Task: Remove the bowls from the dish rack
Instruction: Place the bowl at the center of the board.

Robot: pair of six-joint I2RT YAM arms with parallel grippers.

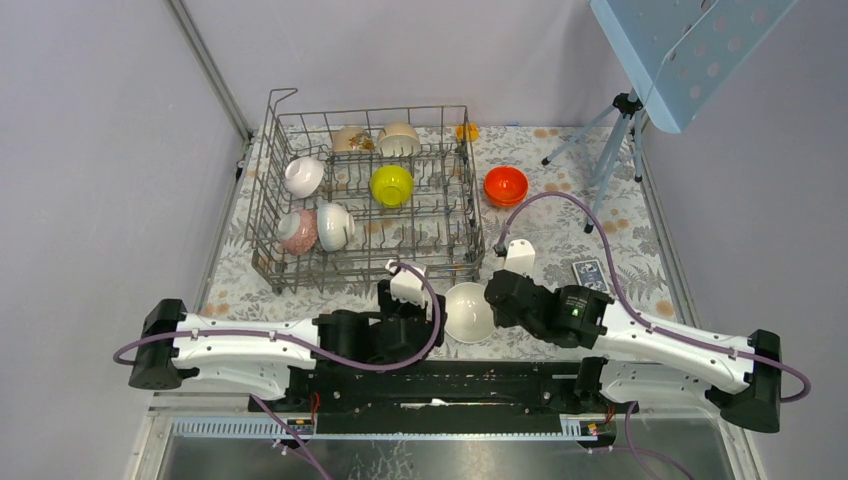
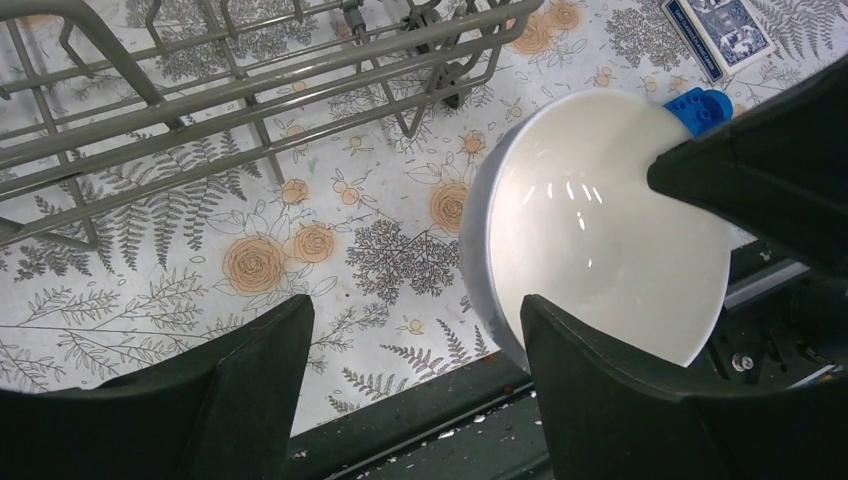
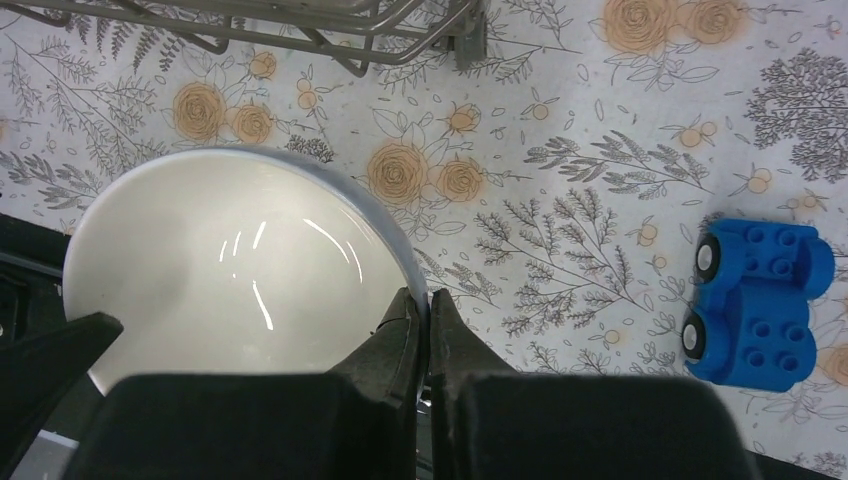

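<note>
The white bowl is plain and glossy inside, with a grey-blue cast on its outer wall. It is out of the rack, at the near edge of the flowered table, between the two arms. The right tool is pinched tight on its rim, one finger inside and one outside. The left tool stands wide open with only cloth between its fingers. Its right-hand finger crosses in front of the bowl's lower rim, and I cannot tell whether it touches. I also cannot tell whether the bowl rests on the cloth or hangs just above it. Only the top view shows the other bowls. In the rack are a yellow-green bowl near the middle and a pale bowl at the left. A pink-speckled bowl is just beside a white patterned bowl, and two beige bowls are at the far end. An orange bowl sits upright on the table to the right of the rack. The wrist views catch only the rack's near wires. The right wrist view shows a blue toy car on the cloth, apart from the white bowl. The left wrist view shows just a corner of the car past the bowl's far rim, and it does not appear from above. A blue card box shows in the left wrist view and the top view.
</note>
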